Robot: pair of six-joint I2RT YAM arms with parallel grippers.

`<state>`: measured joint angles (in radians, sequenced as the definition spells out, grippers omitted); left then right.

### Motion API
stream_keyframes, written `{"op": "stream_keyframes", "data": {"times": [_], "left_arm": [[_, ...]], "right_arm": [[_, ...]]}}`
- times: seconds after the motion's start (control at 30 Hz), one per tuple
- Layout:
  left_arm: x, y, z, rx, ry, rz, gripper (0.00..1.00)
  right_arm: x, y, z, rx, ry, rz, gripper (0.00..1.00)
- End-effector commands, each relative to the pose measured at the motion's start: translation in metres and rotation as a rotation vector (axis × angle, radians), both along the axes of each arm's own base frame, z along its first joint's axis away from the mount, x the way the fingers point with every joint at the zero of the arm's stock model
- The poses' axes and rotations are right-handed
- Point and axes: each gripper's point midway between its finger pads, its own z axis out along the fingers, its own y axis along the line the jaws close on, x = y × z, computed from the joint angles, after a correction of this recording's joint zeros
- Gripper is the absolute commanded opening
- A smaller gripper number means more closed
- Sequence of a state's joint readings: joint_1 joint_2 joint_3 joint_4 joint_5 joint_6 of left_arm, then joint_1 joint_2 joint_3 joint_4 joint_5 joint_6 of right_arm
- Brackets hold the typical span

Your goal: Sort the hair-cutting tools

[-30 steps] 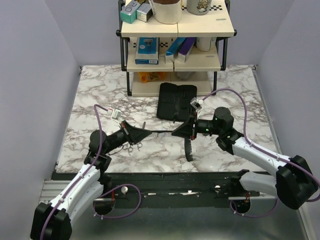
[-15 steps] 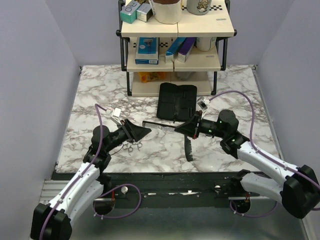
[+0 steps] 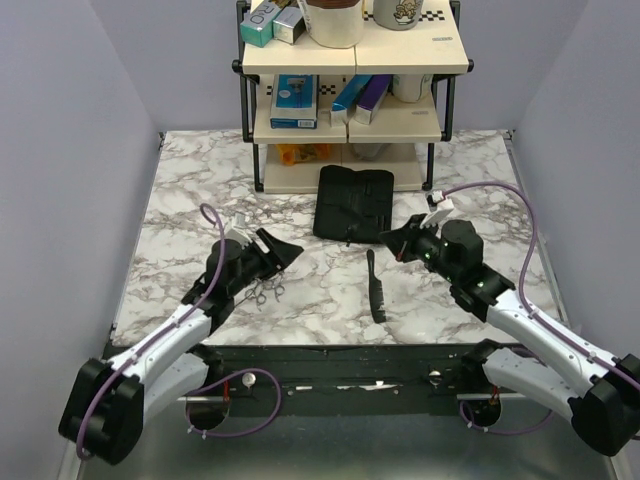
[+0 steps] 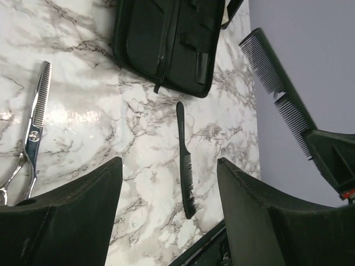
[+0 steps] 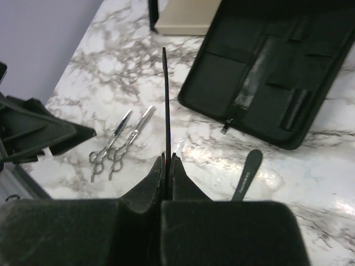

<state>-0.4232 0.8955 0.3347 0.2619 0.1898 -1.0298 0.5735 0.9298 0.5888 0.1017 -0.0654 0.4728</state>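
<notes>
The narrower comb [image 3: 375, 285] lies flat on the marble table [image 3: 190, 200], in the gap between the two grippers and closer to the arm bases than either set of fingertips. Nothing touches it.

The silver scissors [image 5: 136, 133], two pairs side by side, lie just on the base side of the left gripper [image 3: 282, 244], near its fingers [image 4: 83, 216] but apart from them. One pair shows a toothed blade in the left wrist view. The left jaws stand wide apart with only air between them, holding nothing.

The right gripper [image 5: 166, 160] is pressed closed on one end of the wider comb [image 5: 165, 94]. The comb sticks straight out past the fingertips, off the table. It shows edge-on as a thin dark line in the right wrist view. From the left wrist view its teeth are plain, a coarse run and a finer run.

Beyond both sets of fingertips the black pouch [image 3: 352, 205] lies opened out flat on the table, nearer the right fingers than the left.

Farther back stands the shelf rack [image 3: 355, 68], with a blue box [image 3: 293, 100] and a purple box [image 3: 372, 98] on its middle shelf.
</notes>
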Motion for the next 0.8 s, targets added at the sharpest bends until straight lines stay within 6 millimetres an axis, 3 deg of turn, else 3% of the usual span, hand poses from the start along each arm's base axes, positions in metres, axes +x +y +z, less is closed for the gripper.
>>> {"op": "stream_keyframes", "data": {"times": [0.0, 0.03, 0.1, 0.17, 0.2, 0.33, 0.37, 0.4, 0.6, 0.77], "left_arm": [[0.021, -0.02, -0.004, -0.011, -0.027, 0.075, 0.76], [0.028, -0.026, 0.005, -0.037, -0.066, 0.087, 0.76], [0.033, -0.036, 0.0, -0.071, -0.059, 0.101, 0.75], [0.042, -0.047, -0.01, -0.105, -0.049, 0.114, 0.75], [0.047, -0.052, -0.024, -0.087, -0.024, 0.126, 0.74], [0.065, -0.067, -0.034, -0.073, -0.031, 0.178, 0.74], [0.073, -0.074, -0.027, -0.079, -0.042, 0.182, 0.73], [0.076, -0.078, -0.038, -0.05, -0.029, 0.185, 0.73], [0.098, -0.086, -0.061, 0.021, 0.001, 0.3, 0.74], [0.105, -0.089, -0.082, 0.032, 0.043, 0.335, 0.74]], "right_arm": [[0.014, -0.029, 0.007, -0.014, -0.006, -0.183, 0.01], [0.014, -0.029, 0.007, -0.014, -0.006, -0.182, 0.0], [0.014, -0.028, 0.008, -0.01, -0.007, -0.178, 0.0], [0.015, -0.029, 0.007, -0.013, -0.006, -0.185, 0.0], [0.016, -0.03, 0.007, -0.014, -0.005, -0.196, 0.0], [0.015, -0.034, 0.007, -0.011, -0.012, -0.212, 0.0], [0.015, -0.034, 0.009, -0.007, -0.017, -0.213, 0.0], [0.015, -0.034, 0.008, -0.005, -0.014, -0.216, 0.0], [0.014, -0.033, 0.005, 0.026, -0.019, -0.216, 0.0], [0.013, -0.031, 0.003, 0.025, -0.017, -0.203, 0.0]]}}
